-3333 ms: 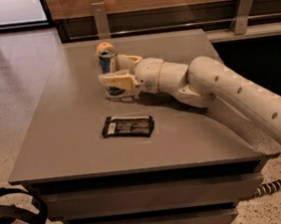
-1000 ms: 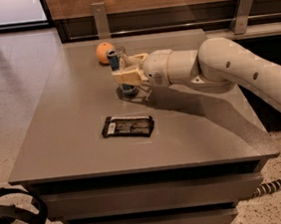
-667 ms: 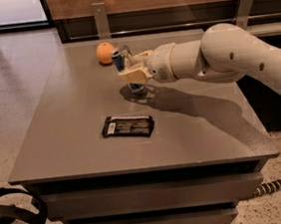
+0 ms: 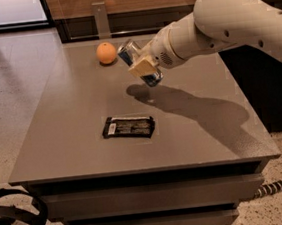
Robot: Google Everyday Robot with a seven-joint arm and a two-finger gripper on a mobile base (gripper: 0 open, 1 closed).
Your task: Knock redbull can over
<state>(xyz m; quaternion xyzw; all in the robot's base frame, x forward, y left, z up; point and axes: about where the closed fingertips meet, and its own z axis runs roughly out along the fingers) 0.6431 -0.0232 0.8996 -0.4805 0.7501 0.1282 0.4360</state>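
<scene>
Since a moment before, my gripper [image 4: 144,69] had risen and swung right, tipping the redbull can [image 4: 129,52] so its top leaned toward the orange [image 4: 106,53]. I had the can clamped, tilted above the table [image 4: 73,141], over its shadow. Nearer the front lay the black wrapper [image 4: 128,127].

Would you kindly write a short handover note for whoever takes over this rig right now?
Gripper: shut on the redbull can, held tilted in the air above the table, right of the orange.
Snack wrapper lies flat nearer the front edge.
Done: can grasped and tipped.
Left: it is not lying on the table yet; probably lay it on its side and release.
</scene>
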